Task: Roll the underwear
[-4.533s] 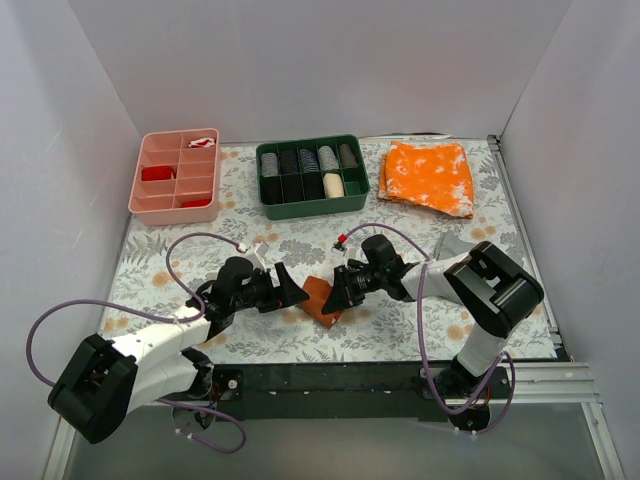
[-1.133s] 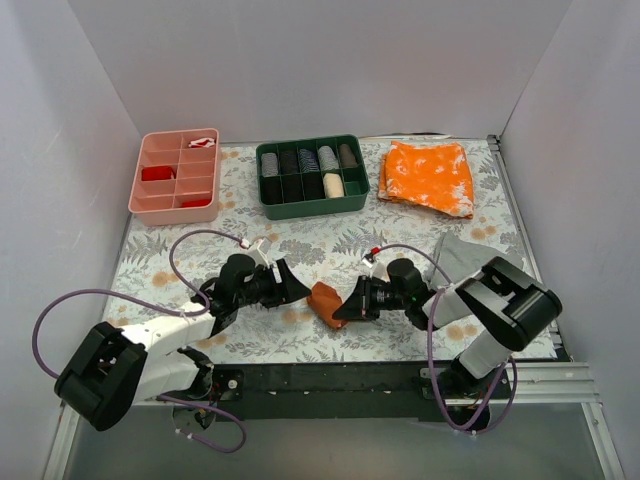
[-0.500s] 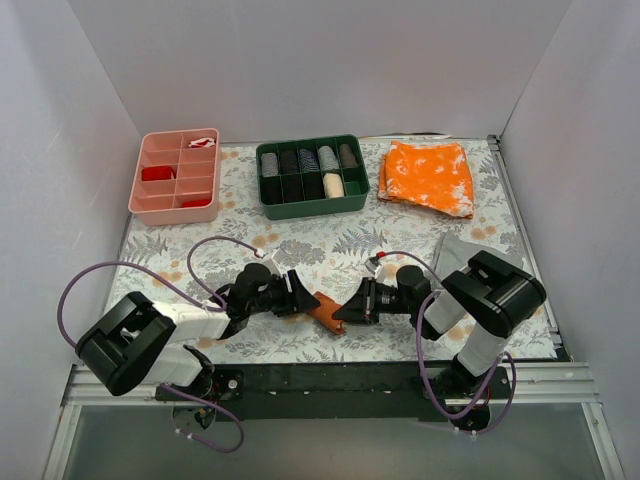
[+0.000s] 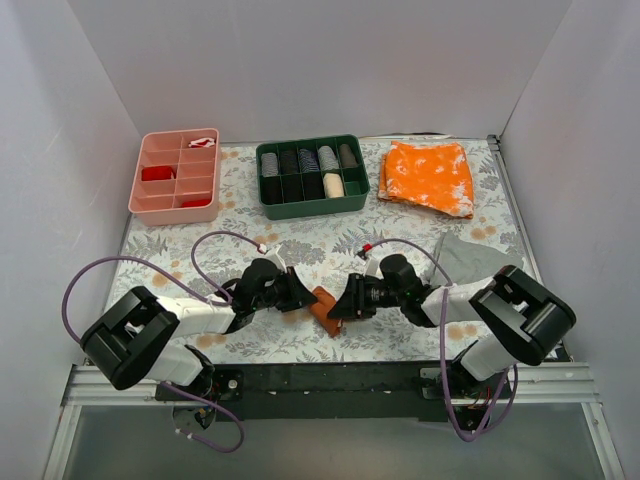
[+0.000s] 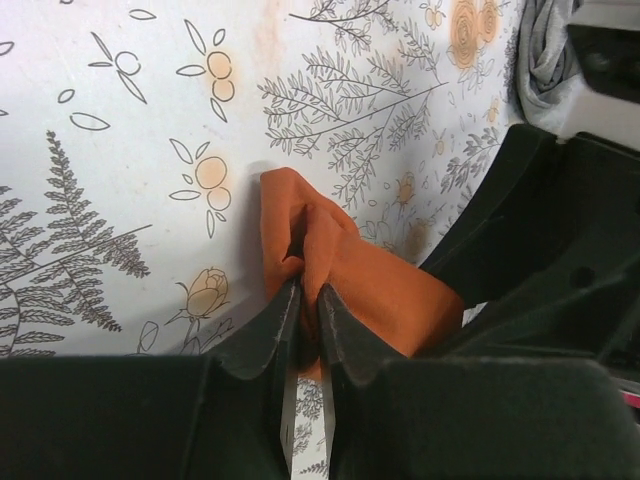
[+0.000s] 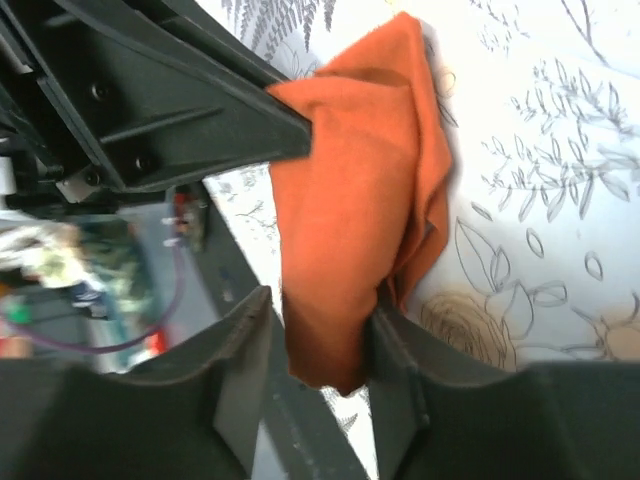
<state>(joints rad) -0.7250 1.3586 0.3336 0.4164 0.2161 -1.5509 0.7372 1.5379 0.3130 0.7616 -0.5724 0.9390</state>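
The underwear (image 4: 323,303) lies on the flower-printed worktop (image 4: 300,245), near its front edge, bunched into a small rust-orange lump between the two claws. Only the orange face shows. In the left wrist view the cloth is folded over itself, with soft ridges running up to a blunt corner that rests on the print. In the right wrist view it looks like a thick, layered strip, with thinner edges peeling out along one side.

The left claw (image 5: 305,305) is pinched narrow on a raised fold at the cloth's edge, and a sliver of orange is squeezed between its tips. The right claw (image 6: 320,312) stands partly spread, straddling the strip's other end. The cloth touches one finger, with a thin gap at the other.
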